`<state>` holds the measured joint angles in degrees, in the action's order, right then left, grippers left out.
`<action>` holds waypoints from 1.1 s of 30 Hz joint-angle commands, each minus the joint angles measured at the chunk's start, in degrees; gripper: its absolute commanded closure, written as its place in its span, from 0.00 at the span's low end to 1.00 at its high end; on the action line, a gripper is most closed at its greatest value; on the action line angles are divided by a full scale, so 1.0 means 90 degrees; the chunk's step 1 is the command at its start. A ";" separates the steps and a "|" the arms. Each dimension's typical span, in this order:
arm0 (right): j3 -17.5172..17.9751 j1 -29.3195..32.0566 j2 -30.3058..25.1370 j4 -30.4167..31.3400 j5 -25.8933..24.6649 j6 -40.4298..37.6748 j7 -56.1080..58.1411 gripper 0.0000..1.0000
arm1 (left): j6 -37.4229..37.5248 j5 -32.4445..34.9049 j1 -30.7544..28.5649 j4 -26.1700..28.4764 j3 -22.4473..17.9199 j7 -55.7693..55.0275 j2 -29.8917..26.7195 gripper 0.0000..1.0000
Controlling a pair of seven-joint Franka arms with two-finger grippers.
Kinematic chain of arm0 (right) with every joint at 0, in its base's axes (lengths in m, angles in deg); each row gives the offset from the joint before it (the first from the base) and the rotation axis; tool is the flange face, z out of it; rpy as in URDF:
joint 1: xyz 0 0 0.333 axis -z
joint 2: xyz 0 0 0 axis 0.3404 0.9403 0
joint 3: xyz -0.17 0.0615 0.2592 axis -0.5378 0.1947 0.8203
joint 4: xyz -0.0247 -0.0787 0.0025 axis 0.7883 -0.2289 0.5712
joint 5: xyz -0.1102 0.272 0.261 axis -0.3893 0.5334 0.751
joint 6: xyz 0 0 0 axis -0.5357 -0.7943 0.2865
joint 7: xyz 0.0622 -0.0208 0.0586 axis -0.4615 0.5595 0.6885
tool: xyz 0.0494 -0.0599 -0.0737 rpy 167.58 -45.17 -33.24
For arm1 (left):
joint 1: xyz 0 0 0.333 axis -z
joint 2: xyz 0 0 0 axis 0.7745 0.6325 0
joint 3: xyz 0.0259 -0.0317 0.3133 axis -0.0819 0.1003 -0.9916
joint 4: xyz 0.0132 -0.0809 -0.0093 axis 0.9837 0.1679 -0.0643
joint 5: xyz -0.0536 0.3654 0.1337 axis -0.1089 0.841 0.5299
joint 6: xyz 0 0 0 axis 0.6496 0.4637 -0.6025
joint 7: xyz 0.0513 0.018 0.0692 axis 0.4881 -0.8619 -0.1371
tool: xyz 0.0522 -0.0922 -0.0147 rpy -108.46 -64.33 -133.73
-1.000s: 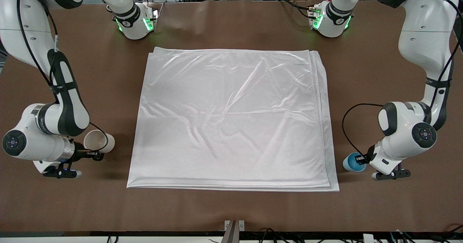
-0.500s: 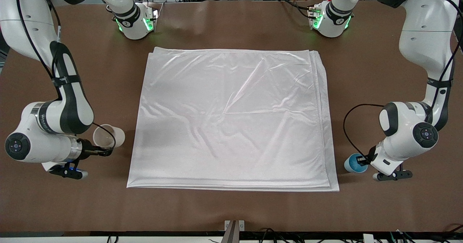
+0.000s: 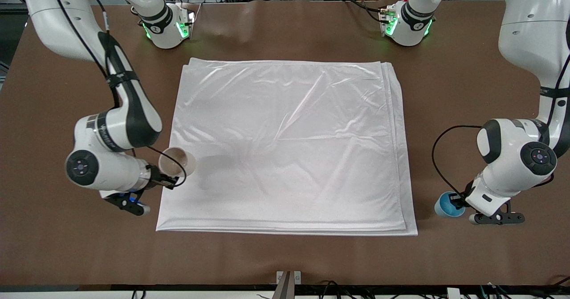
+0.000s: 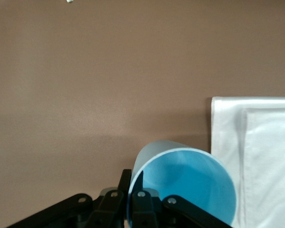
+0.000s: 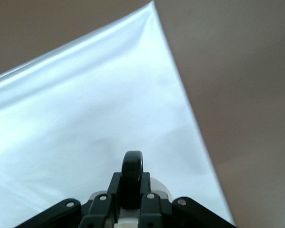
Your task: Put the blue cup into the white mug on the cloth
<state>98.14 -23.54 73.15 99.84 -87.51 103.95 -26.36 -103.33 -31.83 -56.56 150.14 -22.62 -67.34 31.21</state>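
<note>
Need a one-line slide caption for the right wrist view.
Right gripper shut on the white mug's black handle, over the cloth.

A high front camera faces both bases; 2 close wrist cameras share its cloth (image 3: 285, 147).

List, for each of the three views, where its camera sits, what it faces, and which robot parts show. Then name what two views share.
Front view: high across the table, facing both arms; the right gripper carries the white mug over the cloth.
Left wrist view: on the left wrist, looking past the left gripper, shut on the blue cup, at the table.
Right wrist view: on the right wrist, showing its fingers clamping the mug's handle.
Shared: all three show the cloth.
</note>
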 commanded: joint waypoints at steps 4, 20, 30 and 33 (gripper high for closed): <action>-0.0081 -0.1068 -0.0042 -0.0226 -0.0051 -0.0002 -0.1655 1.00 | 0.0404 0.0133 0.0097 0.0092 0.0095 0.0070 -0.0389 1.00; -0.0090 -0.2250 0.0192 -0.0227 -0.0051 0.1100 -0.3755 1.00 | 0.0863 0.0055 0.0116 0.0092 0.0886 -0.0028 -0.0740 1.00; -0.0207 -0.2739 0.0631 -0.0207 -0.0276 0.1580 -0.4196 1.00 | 0.0892 0.0074 0.0516 0.0102 0.0964 -0.0466 -0.0750 1.00; -0.0276 -0.2827 0.0710 -0.0197 -0.0305 0.1580 -0.4205 1.00 | 0.0922 0.0113 0.0663 0.0102 0.0964 -0.0827 -0.0750 1.00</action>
<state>96.82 -48.08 78.20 98.84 -88.76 117.98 -62.94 -96.09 -31.83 -52.48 150.15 -14.01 -69.93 25.66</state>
